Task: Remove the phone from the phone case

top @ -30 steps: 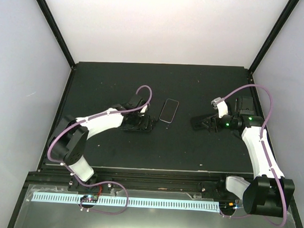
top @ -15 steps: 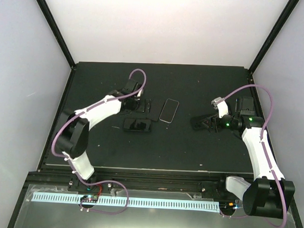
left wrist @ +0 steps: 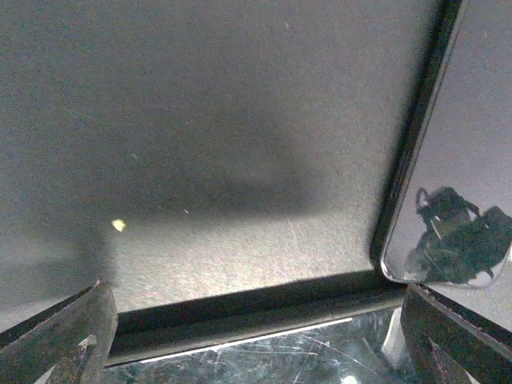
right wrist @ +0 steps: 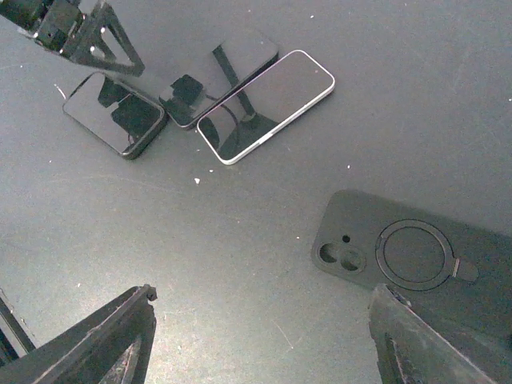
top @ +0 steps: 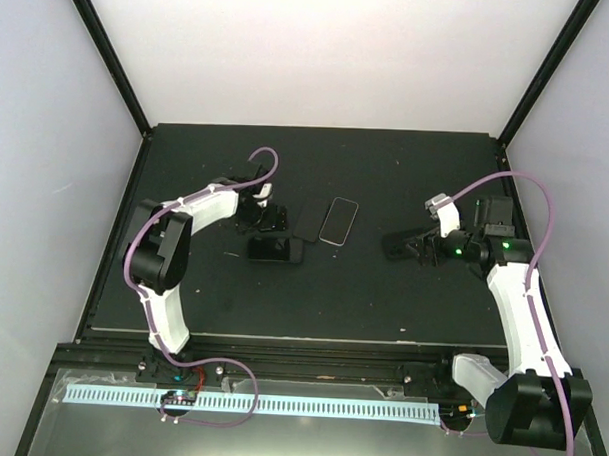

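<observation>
Hand on the left is wide open and empty, low over the desk beside two dark phones; white-edged phone lies right of them. Right hand, wide too, hovers near the black case.

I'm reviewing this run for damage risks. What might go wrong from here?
1. The left gripper hangs open, low beside the near glossy black phone. Lowering its fingers there may scratch or shove the screen.
2. The silver-edged phone and the middle dark phone lie side by side, apparently touching. Nudging one would likely shift the other.
</observation>
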